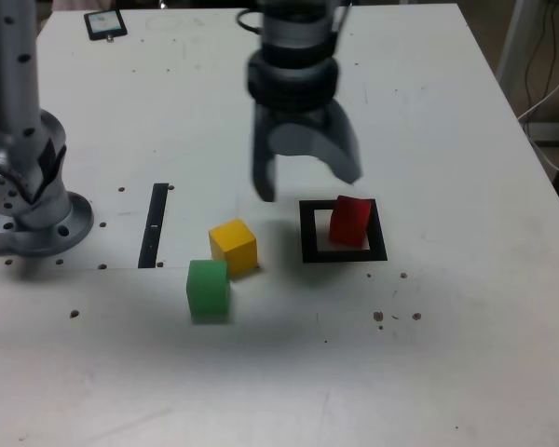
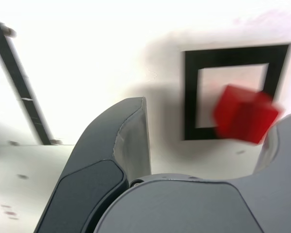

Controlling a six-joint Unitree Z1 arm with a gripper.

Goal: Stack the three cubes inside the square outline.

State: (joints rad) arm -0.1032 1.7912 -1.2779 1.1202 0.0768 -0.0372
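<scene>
"Grey jaws on my gripper (image 1: 306, 184): how do they stand?"

"Wide apart, nothing between them that I can see."

"And the black square outline (image 1: 309, 233)?"

"Red cube (image 1: 350, 222) inside, overlapping its border; yellow (image 1: 234, 246) and green cubes (image 1: 209, 289) outside, on the exterior view's left."

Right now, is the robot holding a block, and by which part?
Nothing is held: the hand is open, and the red block sits below it.

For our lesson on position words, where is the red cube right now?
In the exterior view, the red cube sits toward the right side of the square outline, overlapping its black border, to the right of the yellow cube.
</scene>
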